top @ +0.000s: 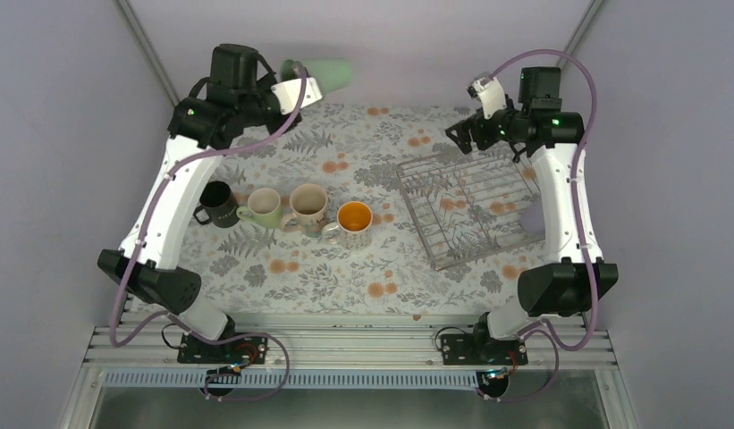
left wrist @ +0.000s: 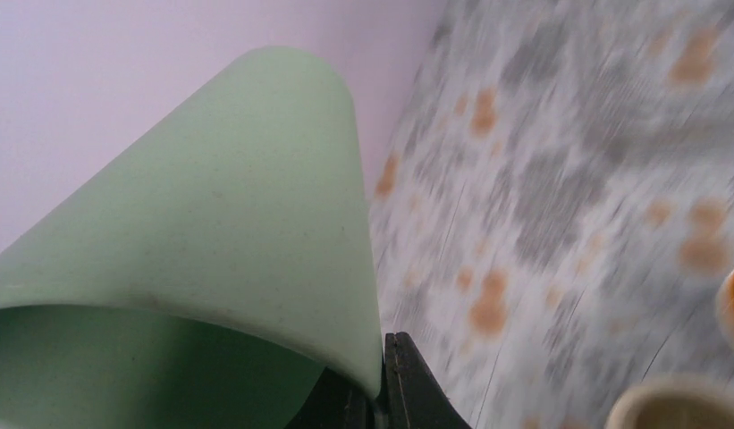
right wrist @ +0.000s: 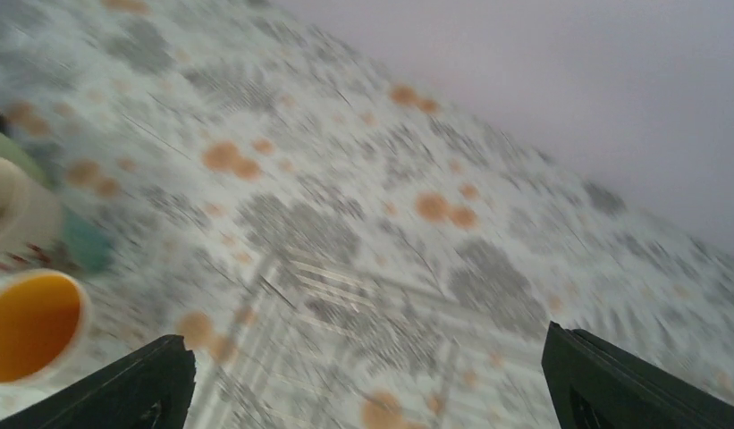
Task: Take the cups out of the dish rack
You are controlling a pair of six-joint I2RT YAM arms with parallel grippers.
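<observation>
Blk mug [top: 218, 204] mark: unreadable

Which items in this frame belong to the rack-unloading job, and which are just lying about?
Job: green tumbler, held by left gripper; black mug; pale green mug; cream patterned mug; orange-lined mug; dish rack; lavender tumbler at its right edge.
Not the job: floral tablecloth; metal rail at the near edge.

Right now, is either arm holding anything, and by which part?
The left gripper pinches the green tumbler by its rim, a finger each side. The right gripper holds nothing.
</observation>
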